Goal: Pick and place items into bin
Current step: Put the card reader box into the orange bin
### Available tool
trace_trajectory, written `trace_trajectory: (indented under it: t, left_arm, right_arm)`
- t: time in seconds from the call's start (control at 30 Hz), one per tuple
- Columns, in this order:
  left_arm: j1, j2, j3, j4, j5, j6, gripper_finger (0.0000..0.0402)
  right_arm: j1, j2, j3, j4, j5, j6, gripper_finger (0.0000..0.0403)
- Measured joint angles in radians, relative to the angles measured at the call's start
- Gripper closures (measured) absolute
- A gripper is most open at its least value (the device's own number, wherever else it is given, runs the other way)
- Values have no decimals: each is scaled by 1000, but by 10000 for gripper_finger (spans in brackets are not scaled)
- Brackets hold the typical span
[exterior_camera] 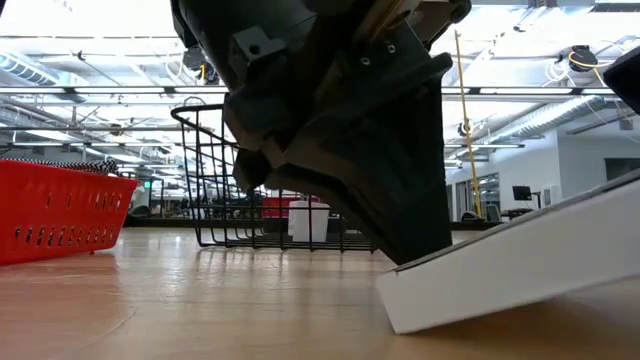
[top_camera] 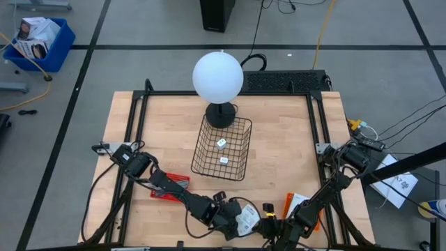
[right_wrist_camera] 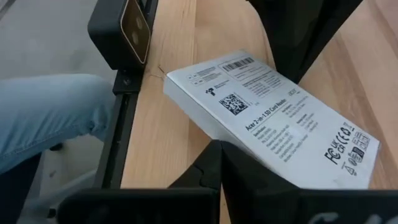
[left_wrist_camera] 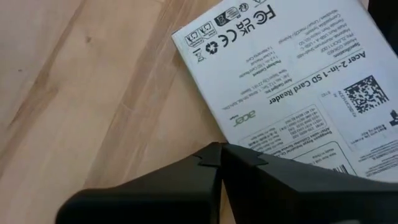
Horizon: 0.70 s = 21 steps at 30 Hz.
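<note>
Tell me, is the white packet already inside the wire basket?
No. In the high view the white packet lies on the table near its front edge between the two grippers, well apart from the wire basket.

I see two dark, jointed arms, the left arm (top_camera: pixel 167 185) and the right arm (top_camera: pixel 334 185), each built of matte black segments with black cables looping off the base joints. The right base carries a small yellow connector. Close up, the left housing (exterior_camera: pixel 330 110) shows angular dark plates with small round screws. Each wrist ends in wedge-shaped black fingers (left_wrist_camera: pixel 186 186) with stepped tips.
</note>
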Motion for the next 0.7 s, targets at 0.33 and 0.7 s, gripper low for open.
trace_trajectory:
  t: [0.33,0.7]
  left_arm:
    - [2,0,0,-12,-8,-14,374]
    - [-2,-6,7,42,5,-19,395]
  right_arm:
    - [-13,-2,-1,-3,34,-53,403]
    - [-50,-31,-8,13,119,-135,403]
